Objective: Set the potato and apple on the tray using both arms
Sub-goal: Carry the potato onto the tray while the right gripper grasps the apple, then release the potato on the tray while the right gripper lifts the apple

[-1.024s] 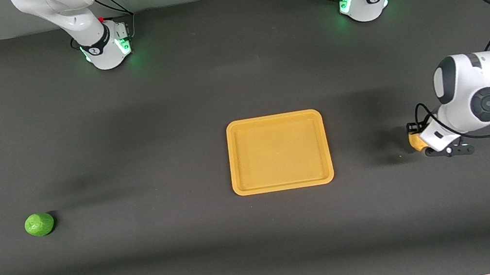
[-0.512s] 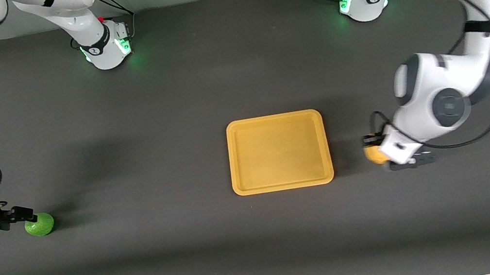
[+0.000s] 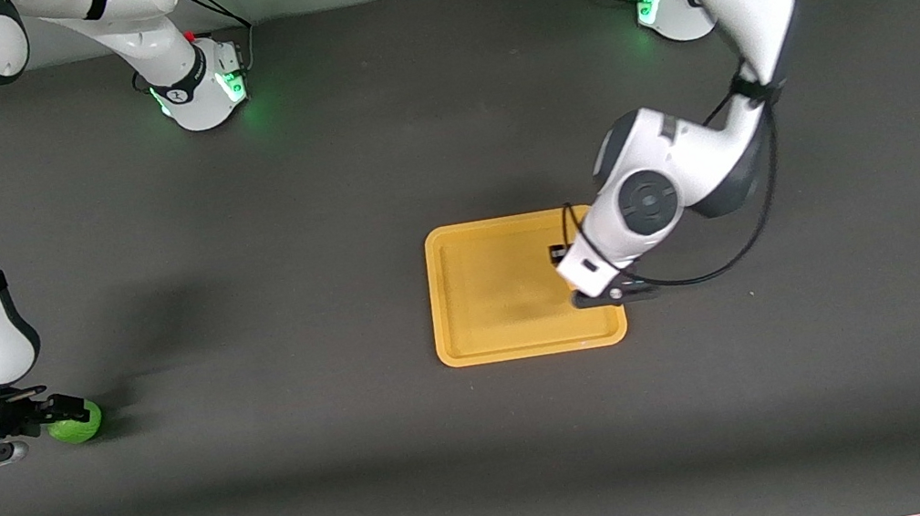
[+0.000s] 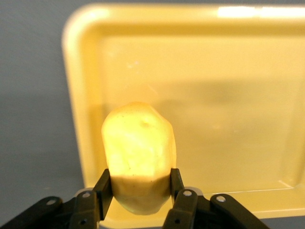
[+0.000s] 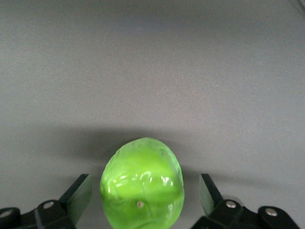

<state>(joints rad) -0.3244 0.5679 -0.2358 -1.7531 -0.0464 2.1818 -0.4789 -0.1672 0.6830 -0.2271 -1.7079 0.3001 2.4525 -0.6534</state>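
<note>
Orange-yellow plastic, the tray (image 3: 511, 287) lies mid-table with nothing resting in it. Over its end toward the left arm, the left gripper (image 4: 139, 188) hangs with its fingers clamped on the potato (image 4: 139, 157). At the table edge on the right arm's end, the right gripper (image 5: 145, 195) sits low with its fingers spread either side of the apple (image 3: 76, 423), which rests on the grey table (image 3: 280, 231), gaps showing.

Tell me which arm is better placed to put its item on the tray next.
Left. Its pincer grips the potato over the tray. The right pincer is open around the apple, which sits on the table at the right arm's end.
</note>
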